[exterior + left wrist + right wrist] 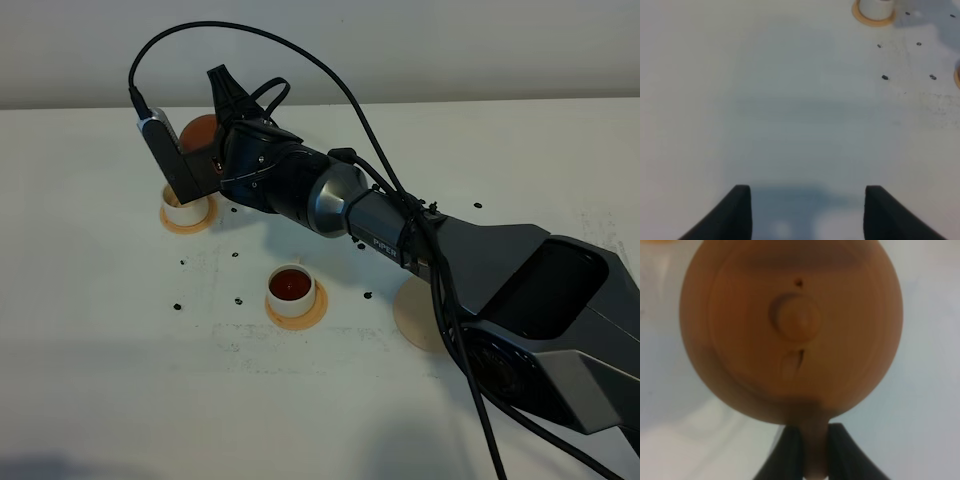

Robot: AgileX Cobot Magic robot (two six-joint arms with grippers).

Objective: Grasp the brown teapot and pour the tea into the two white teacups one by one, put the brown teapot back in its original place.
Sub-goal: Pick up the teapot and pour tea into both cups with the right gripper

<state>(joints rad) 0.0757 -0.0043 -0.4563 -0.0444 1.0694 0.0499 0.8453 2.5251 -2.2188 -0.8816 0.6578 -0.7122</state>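
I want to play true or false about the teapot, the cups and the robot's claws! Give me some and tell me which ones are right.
1. The right claw is gripping the teapot. True.
2. The near cup is empty. False: it has dark red tea in it.
3. The teapot is sitting on the pale round coaster. False: that coaster has no teapot on it, and the teapot is held up near the far cup.
4. The left claw is open and holds nothing. True.
5. Each cup stands on its own orange coaster. True.
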